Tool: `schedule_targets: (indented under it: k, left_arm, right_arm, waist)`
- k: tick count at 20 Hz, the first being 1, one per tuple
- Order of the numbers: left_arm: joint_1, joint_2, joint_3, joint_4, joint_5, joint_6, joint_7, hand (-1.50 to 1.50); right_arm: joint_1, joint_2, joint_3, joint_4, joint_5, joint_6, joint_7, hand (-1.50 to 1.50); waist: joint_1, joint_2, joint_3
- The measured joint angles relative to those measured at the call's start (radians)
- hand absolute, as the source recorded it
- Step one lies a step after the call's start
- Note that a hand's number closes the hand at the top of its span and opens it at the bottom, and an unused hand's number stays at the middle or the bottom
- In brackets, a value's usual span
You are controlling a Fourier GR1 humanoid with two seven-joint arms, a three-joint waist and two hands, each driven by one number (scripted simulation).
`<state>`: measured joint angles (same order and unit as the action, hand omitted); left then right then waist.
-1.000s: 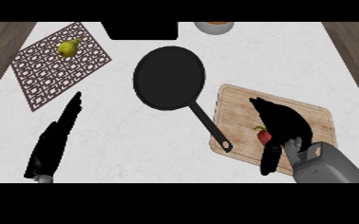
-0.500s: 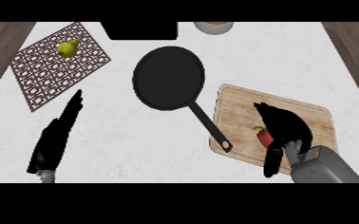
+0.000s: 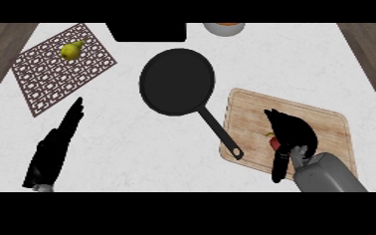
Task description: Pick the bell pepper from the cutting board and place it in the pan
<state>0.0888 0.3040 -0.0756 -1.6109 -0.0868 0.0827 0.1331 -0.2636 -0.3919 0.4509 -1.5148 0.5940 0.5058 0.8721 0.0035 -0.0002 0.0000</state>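
A red bell pepper [image 3: 274, 142] lies on the wooden cutting board [image 3: 323, 117] at the right, mostly hidden. My right hand [image 3: 294, 132] covers it from above with fingers curled round it and the thumb hanging down toward the board's front edge. The black pan [image 3: 177, 81] sits in the middle of the counter, its handle [image 3: 223, 135] pointing down-right onto the board's left edge. My left hand [image 3: 57, 147] rests open at the lower left, fingers straight, away from everything.
A patterned mat [image 3: 51, 69] at the upper left carries a yellow-green pear [image 3: 70, 50]. A dark object [image 3: 147, 31] and a bowl [image 3: 224, 28] sit at the counter's far edge. The counter's wooden edges show at both top corners.
My right hand has slid slightly to the left over the board and closed further round the pepper, which shows less. The left hand and the pan have not moved.
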Motion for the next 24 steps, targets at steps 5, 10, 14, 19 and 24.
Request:
schedule_targets:
  k: [5,10,14,19,24]
  left_arm:
    - [-0.016,-0.016,0.022,0.005,-0.012,-0.024,0.007,0.0]
    - [-0.016,-0.035,0.029,-0.018,-0.035,-0.027,0.027,0.0]
    - [0.0,-0.043,0.032,-0.011,-0.05,-0.035,0.001,0.0]
    - [-0.043,-0.051,0.006,-0.007,-0.05,-0.057,-0.001,0.0]
    - [-0.067,-0.063,-0.015,-0.001,-0.058,-0.063,-0.006,0.0]
  right_arm:
    - [0.019,0.039,-0.047,0.019,0.047,-0.027,-0.065,1.5]
    - [0.047,0.065,-0.092,0.053,0.069,-0.067,-0.146,1.5]
    - [-0.014,0.064,-0.124,0.107,0.06,-0.023,-0.205,1.5]
    - [-0.203,-0.052,-0.128,0.239,0.02,0.111,-0.464,1.5]
    - [-0.364,-0.141,-0.138,0.349,0.053,0.07,-0.711,1.5]
  waist:
    - [-0.001,-0.001,-0.001]
    - [-0.001,-0.006,-0.005]
    - [0.009,-0.001,-0.004]
    - [0.072,0.027,0.002]
    - [0.105,0.04,0.005]
